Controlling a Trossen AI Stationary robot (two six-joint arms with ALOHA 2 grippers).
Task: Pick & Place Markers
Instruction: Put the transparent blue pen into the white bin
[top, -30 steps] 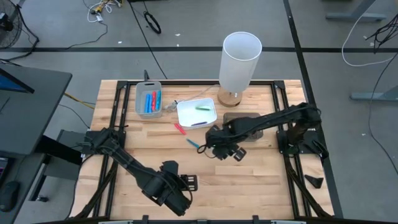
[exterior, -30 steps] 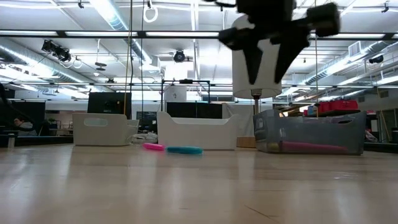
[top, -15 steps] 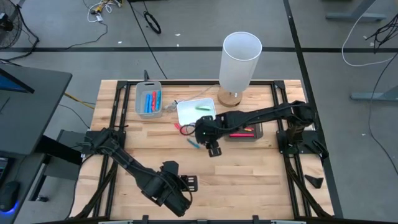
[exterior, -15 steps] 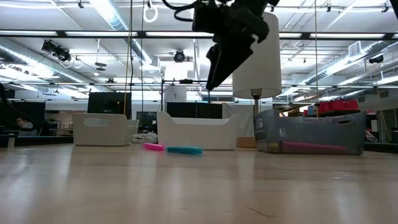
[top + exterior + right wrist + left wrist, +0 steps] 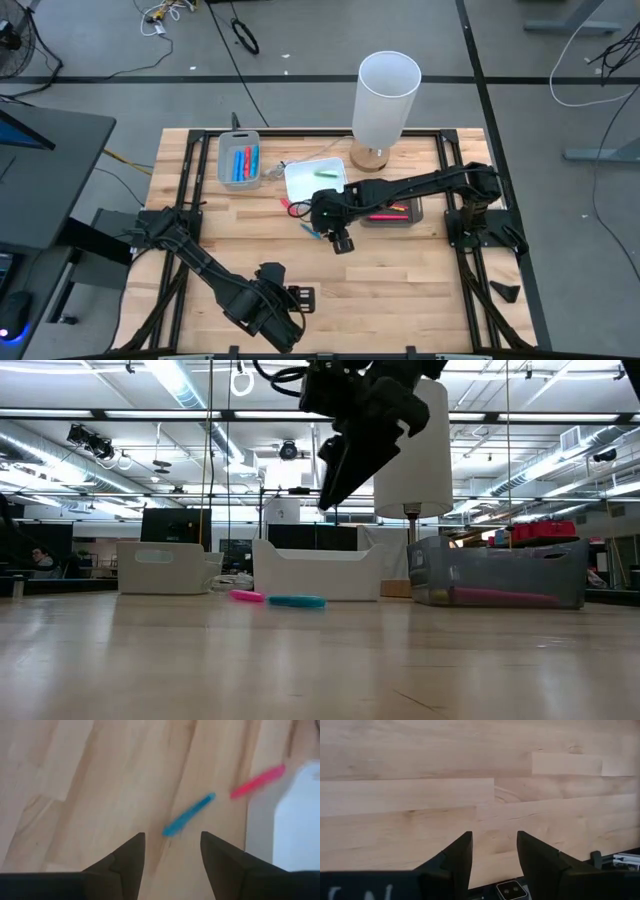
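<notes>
The right gripper [image 5: 170, 851] is hanging over the worktop [image 5: 420, 270] with its fingers [image 5: 125, 857] apart and nothing between them. Just ahead of the fingertips a blue marker [image 5: 188, 814] is lying flat on the wood. A pink marker [image 5: 257, 781] is lying a little farther out, near the white tray [image 5: 316, 181]. More markers are sitting in the grey tray [image 5: 239, 159], the white tray and the dark tray [image 5: 392, 212].

The blue marker looks light, thin and stiff. It is round and smooth, so it may roll or slip away when touched. The best place to take it is probably the middle, with one finger on each long side.

The left gripper [image 5: 493, 852] is waiting well away from the markers, over bare wood. Its fingers [image 5: 457, 857] are partly apart and holding nothing.
</notes>
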